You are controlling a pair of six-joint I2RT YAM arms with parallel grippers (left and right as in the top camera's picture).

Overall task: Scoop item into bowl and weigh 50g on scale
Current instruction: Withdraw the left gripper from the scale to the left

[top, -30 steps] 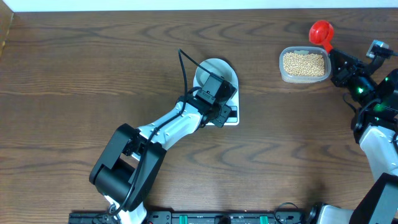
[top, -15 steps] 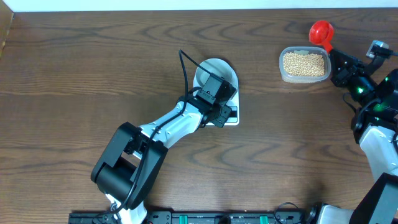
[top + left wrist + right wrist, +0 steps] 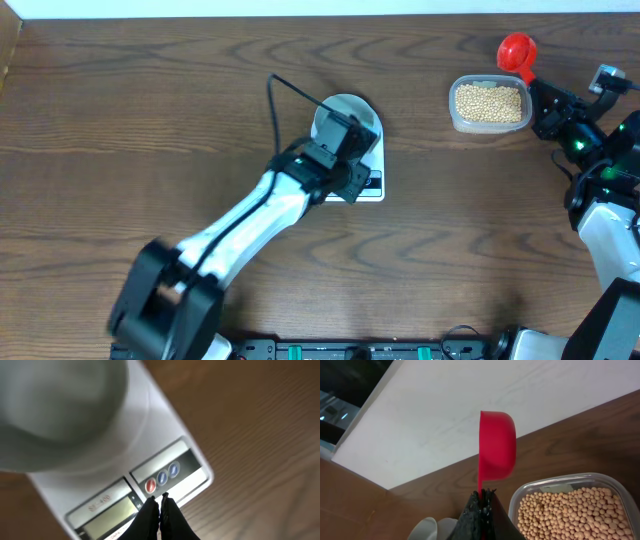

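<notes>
Left gripper [image 3: 161, 503] fingers together, tips showing just beside the red button [image 3: 150, 485] on the scale [image 3: 170, 435]. Can't tell how high they are or if they touch the scale. Bowl [image 3: 55, 405] sits on the scale just beyond. Right gripper [image 3: 482, 496] is clamped on the red scoop [image 3: 497, 445], held beside the tub [image 3: 580, 478] of beans [image 3: 570, 510].

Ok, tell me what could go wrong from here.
1. The shut left jaws show by the buttons of the scale, height unclear; if they touch or go down, a slip could press the wrong one, or lean on the scale and skew its zero under the bowl.
2. The right jaws pinch only the handle end of the red scoop; it may twist when dug into the beans, spilling them over the tub rim.
</notes>
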